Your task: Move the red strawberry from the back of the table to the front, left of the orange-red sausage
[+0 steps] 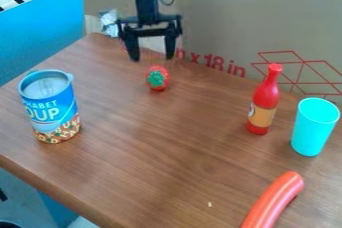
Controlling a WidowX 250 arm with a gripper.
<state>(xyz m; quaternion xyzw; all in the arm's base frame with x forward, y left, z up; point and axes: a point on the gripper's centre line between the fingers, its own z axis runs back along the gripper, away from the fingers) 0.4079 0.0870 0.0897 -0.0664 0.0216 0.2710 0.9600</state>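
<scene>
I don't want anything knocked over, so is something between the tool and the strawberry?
Nothing visible stands between the open tool and the strawberry, which sits just below it in the picture. The can is off to the picture's left, the bottle and cup to the right.

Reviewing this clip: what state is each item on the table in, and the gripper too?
Gripper: open, holding nothing, near the strawberry
Strawberry: lying on the table, leafy end toward the camera
Soup can: upright
Red bottle: upright
Cup: upright, mouth up
Sausage: lying flat, cut off by the view's bottom edge
</scene>
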